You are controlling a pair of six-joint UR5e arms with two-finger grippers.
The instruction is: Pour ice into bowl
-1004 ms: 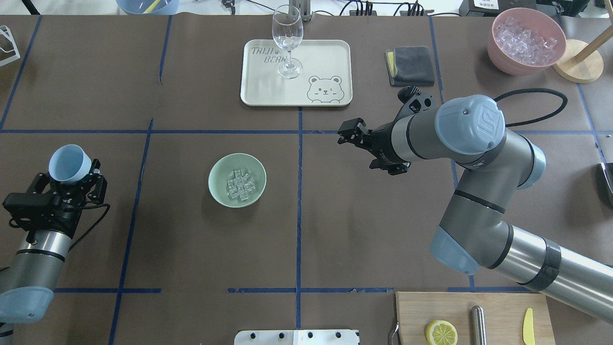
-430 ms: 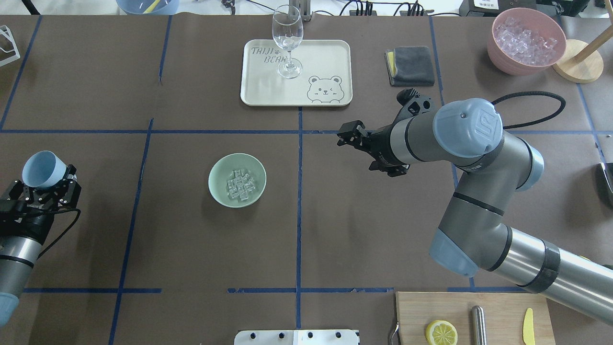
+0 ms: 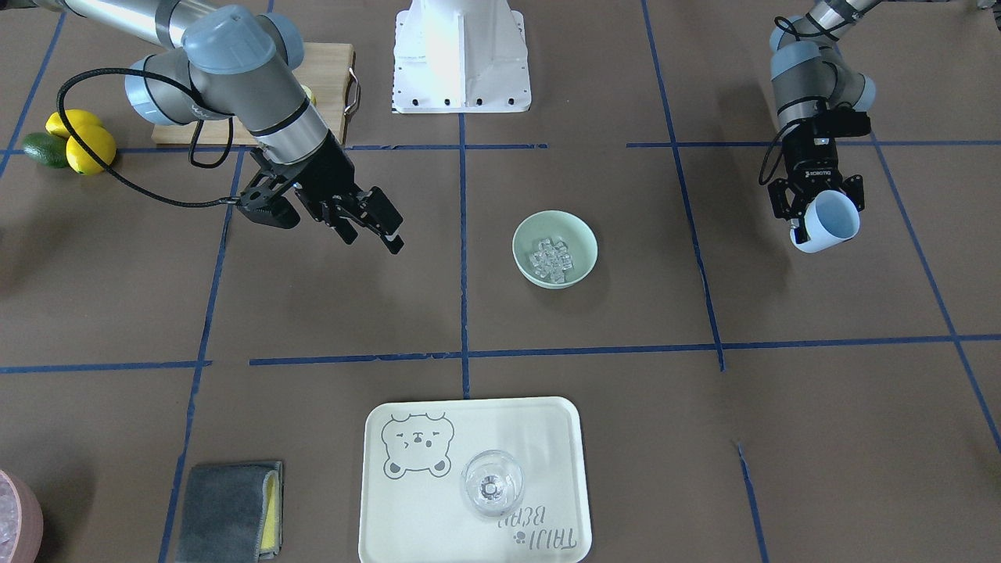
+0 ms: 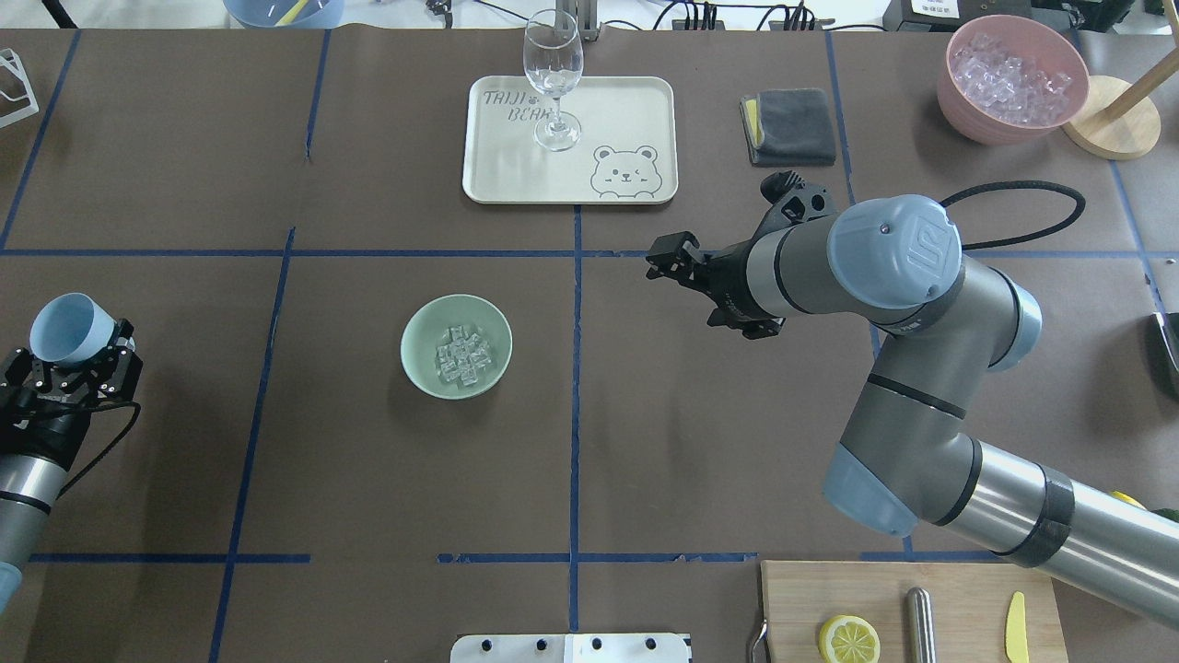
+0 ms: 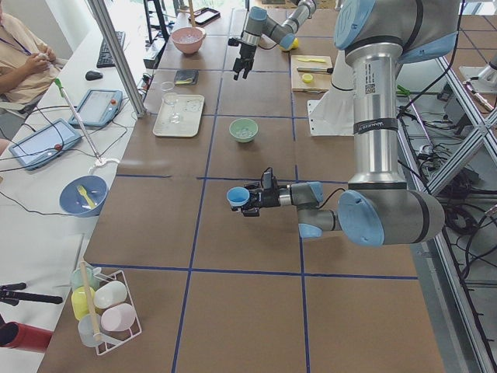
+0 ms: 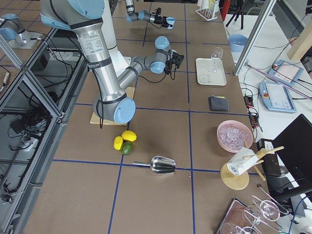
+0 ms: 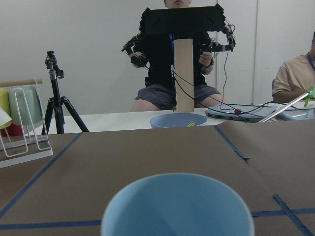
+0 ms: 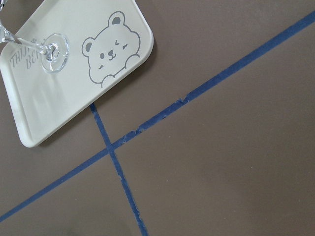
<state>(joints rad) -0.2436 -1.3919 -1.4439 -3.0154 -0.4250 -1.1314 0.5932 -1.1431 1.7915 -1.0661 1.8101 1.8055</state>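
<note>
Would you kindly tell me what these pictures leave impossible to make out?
Ice count in the bowl: overhead view, cubes too small, overlapping.
Left claw touching the blue cup: left wrist view, cut off by bottom edge.
Wine glass top: right wrist view, beyond the edge.

Bear tray [image 4: 636, 101], wine glass [image 4: 553, 78], grey cloth [image 4: 794, 127]

Robotics lab, and a person drives this rig remotely. The worktable [image 4: 368, 479] is papered brown and gridded with blue tape [image 4: 575, 368], with aluminium frame posts [image 5: 116, 58] around it. The side bench holds tablets [image 5: 96, 107], a keyboard [image 5: 109, 48] and a seated operator [image 5: 23, 54]. My left wrist view shows a person wearing arm-tracking gear [image 7: 157, 69] and a tripod [image 7: 55, 98] against a bare white wall.
</note>
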